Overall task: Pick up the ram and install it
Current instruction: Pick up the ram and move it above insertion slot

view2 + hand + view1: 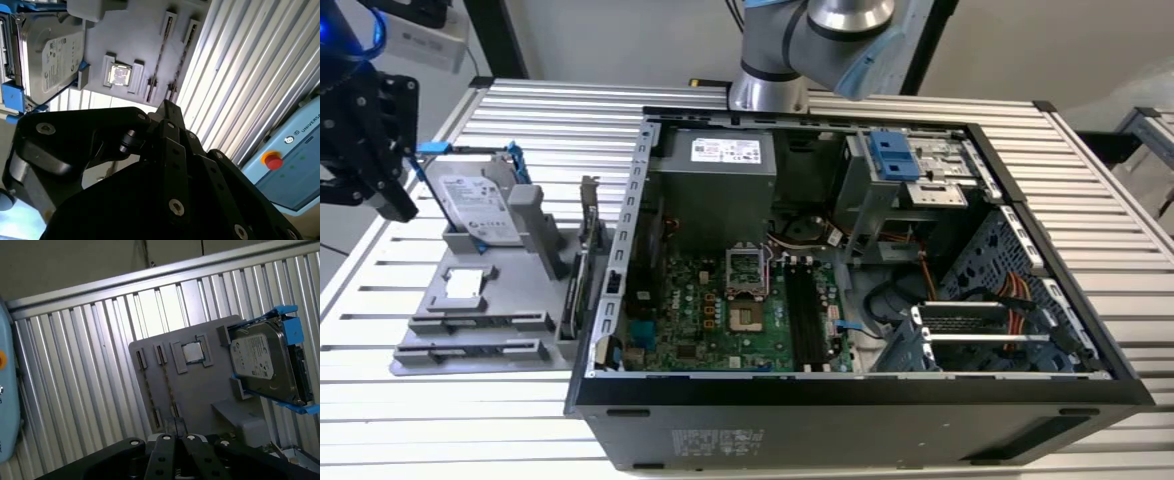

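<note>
My black gripper point(394, 198) hangs high over the exterior view's left edge, above a grey holder point(507, 290). In both wrist views its fingertips meet with nothing between them point(167, 106) point(175, 424). The holder point(200, 385) has two narrow slots point(149, 387) point(159, 55), each showing a thin dark broken line. I cannot tell whether a ram stick sits in either. Long black memory slots point(807, 320) run along the motherboard point(707, 320) in the open computer case point(854, 392).
The holder also carries a silver hard drive in a blue bracket point(474, 205) point(262, 360), a square chip point(460, 287) point(119, 75) and an upright card point(591, 255). A pale blue pendant with a red button point(273, 161) lies off the ribbed table. The arm's base point(774, 60) stands behind the case.
</note>
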